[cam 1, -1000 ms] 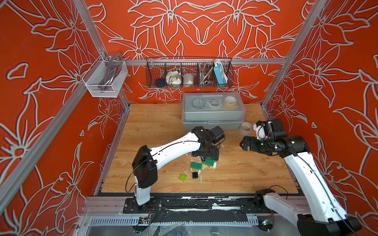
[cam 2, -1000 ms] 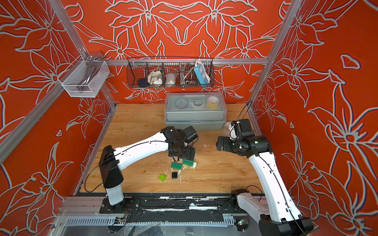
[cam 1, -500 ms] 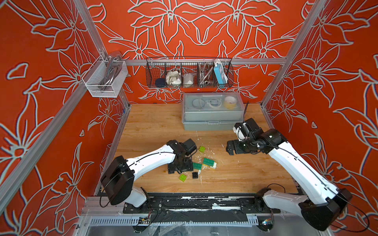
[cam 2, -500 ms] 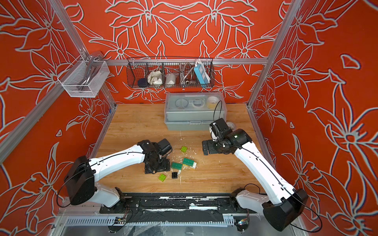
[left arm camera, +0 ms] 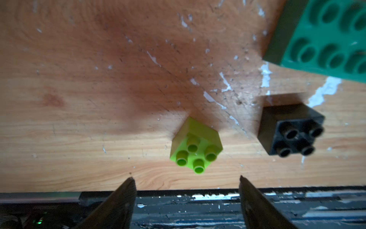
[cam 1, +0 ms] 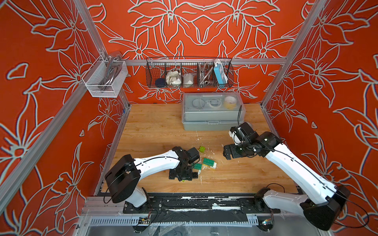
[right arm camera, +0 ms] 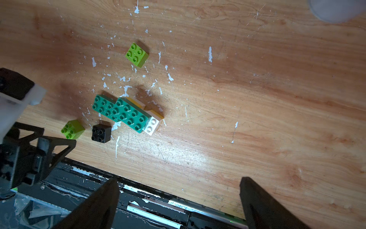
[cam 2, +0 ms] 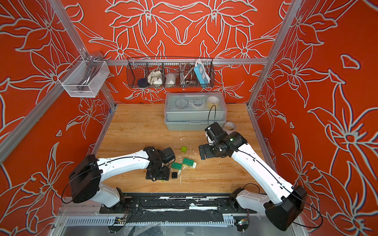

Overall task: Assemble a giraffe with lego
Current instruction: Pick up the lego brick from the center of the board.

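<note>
Lime brick (left arm camera: pixel 195 146) sits studs up on the wooden table (left arm camera: pixel 79 119), near the two dark green bricks (right arm camera: pixel 122 113), one stacked on white and yellow bricks (right arm camera: pixel 151 125). Left gripper (left arm camera: pixel 185 177) hovers close over it, jaws apart, holding nothing. Right gripper (right arm camera: pixel 179 178), jaws wide and empty, hangs well off those green bricks; black brick (left arm camera: pixel 291 130) sits just beside them.

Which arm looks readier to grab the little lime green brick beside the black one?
Left. The left gripper, open, hangs just above the lime green brick; the right gripper, also open, hovers farther off, beyond the dark green bricks.
</note>
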You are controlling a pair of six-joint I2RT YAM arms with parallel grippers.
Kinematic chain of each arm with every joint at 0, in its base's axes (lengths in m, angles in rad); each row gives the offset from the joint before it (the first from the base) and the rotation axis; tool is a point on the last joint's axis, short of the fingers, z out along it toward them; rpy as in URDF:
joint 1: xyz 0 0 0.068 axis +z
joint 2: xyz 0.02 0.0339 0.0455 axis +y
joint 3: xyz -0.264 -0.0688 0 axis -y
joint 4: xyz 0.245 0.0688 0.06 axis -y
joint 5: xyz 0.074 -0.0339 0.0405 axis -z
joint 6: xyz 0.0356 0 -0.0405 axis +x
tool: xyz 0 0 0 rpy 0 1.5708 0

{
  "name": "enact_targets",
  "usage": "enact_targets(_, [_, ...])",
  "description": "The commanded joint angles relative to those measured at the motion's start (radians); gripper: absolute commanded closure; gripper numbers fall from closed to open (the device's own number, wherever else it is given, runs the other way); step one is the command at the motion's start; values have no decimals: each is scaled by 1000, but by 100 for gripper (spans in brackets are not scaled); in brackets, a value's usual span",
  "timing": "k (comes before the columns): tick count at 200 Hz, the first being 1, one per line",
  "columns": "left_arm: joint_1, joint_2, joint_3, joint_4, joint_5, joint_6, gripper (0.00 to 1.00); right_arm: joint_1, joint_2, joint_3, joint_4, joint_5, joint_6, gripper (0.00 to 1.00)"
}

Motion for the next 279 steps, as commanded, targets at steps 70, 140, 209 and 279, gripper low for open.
enact_targets(70, [-3,130,24,51,-79,106,33,2,6,16,-7,-53,-24,0])
enact_targets(140, [-3,96,13,50,-63,120,46,76,-185,-173,183,-280,-119,0])
enact_targets(209, [-5,78,23,47,-40,97,66,156,-194,-232,254,-222,-107,0])
enact_targets(279, [-5,16,184,-67,-70,62,69,153,-302,-238,261,-137,-55,0])
